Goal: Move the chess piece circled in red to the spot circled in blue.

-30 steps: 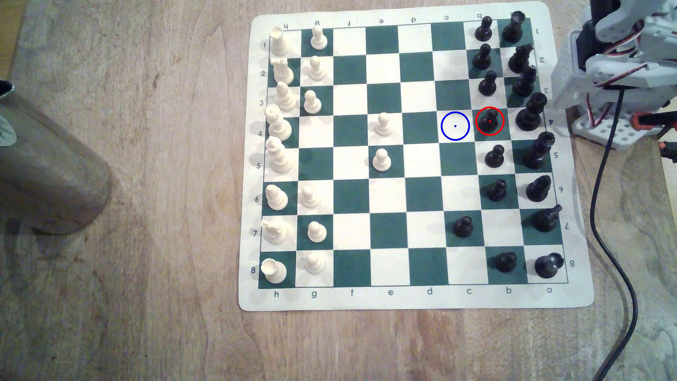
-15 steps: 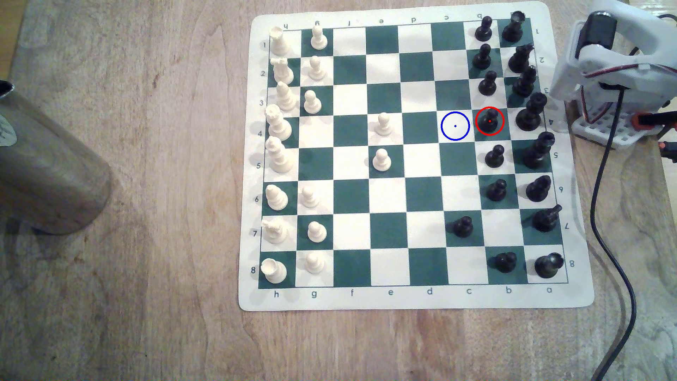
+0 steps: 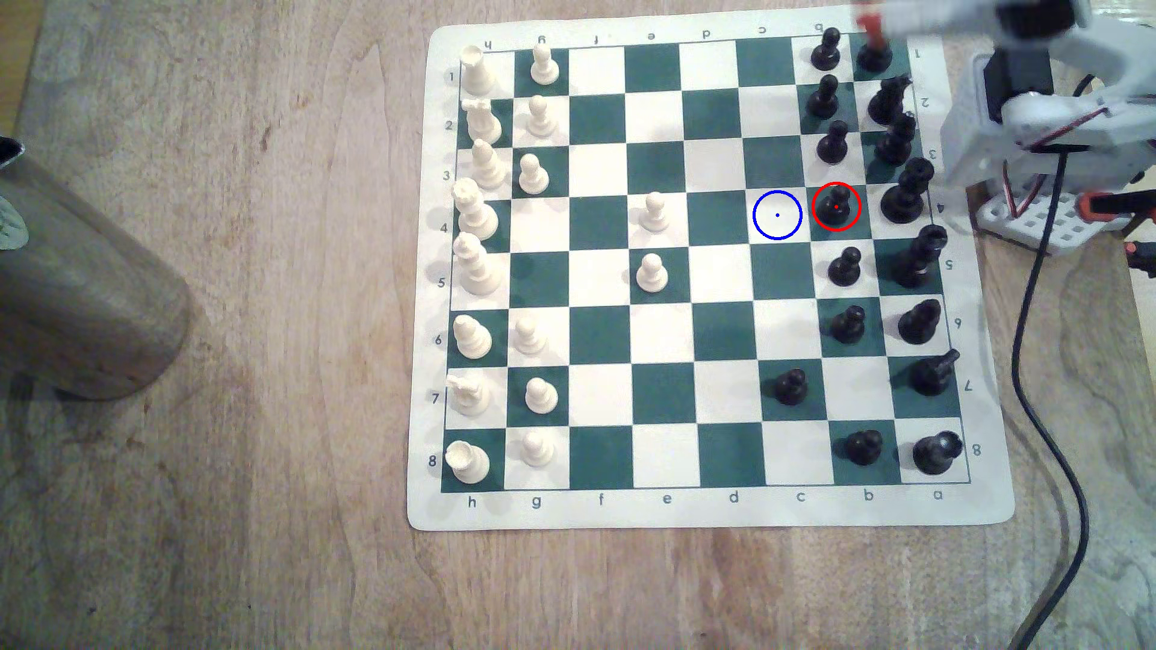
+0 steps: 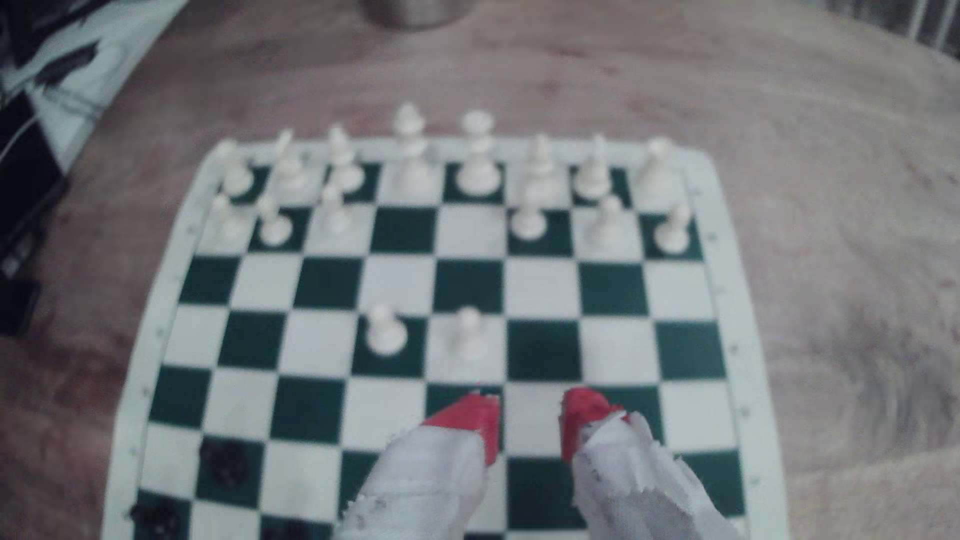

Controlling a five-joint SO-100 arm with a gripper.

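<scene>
The chess piece, a black pawn (image 3: 836, 206) ringed in red, stands on a dark green square in the black pawn column near the exterior view's right. The spot (image 3: 777, 215), a cream square with a blue ring and dot, lies one square to its left and is bare. My gripper (image 3: 872, 34) with red fingertips hangs high over the board's top right corner, above the black corner rook (image 3: 874, 56), well away from the pawn. In the wrist view the gripper (image 4: 527, 423) is open, red fingertips (image 4: 467, 423) apart with nothing between them.
The green-and-cream board mat (image 3: 707, 515) lies on a wooden table. White pieces (image 3: 475, 219) line the exterior view's left, taller black pieces (image 3: 904, 200) the right. A metal cylinder (image 3: 87, 281) stands far left. The arm's base (image 3: 1032, 219) and a black cable (image 3: 1038, 400) sit right of the board.
The arm has unfolded from beside its base and reached over the board's top right corner, bringing the red-tipped gripper into the exterior view. No piece has moved.
</scene>
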